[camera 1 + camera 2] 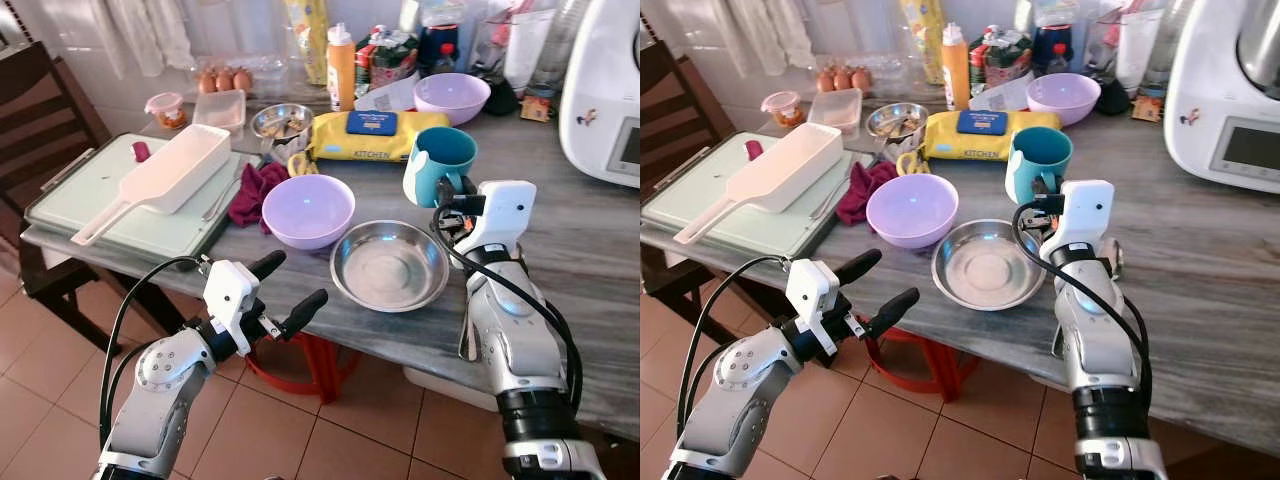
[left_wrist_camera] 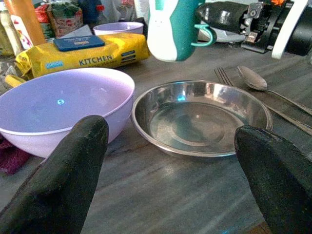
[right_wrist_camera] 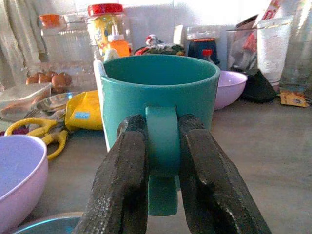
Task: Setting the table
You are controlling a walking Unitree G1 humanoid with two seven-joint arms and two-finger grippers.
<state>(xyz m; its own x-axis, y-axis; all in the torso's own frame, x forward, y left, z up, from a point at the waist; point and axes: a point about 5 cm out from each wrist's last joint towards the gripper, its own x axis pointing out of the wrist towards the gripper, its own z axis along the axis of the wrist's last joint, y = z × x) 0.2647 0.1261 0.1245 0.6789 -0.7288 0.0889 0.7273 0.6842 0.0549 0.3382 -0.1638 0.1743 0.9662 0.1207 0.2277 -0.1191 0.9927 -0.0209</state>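
A teal mug (image 1: 440,162) hangs over the middle of the grey table (image 1: 560,230), just behind a steel dish (image 1: 390,265). My right gripper (image 3: 162,124) is shut on the mug's handle, one finger on each side. The mug is held clear of the table. A lilac bowl (image 1: 308,208) sits left of the steel dish. My left gripper (image 1: 293,281) is open and holds nothing; it hovers at the table's front edge before the bowl and dish. A spoon (image 2: 253,80) and a fork lie right of the dish.
A green tray (image 1: 90,195) with a white scoop (image 1: 160,180) is at the left, with a maroon cloth (image 1: 258,192) beside it. Behind are a yellow wipes pack (image 1: 375,135), a second lilac bowl (image 1: 452,97), bottles and a white appliance (image 1: 605,90). A red stool (image 1: 310,365) stands under the table.
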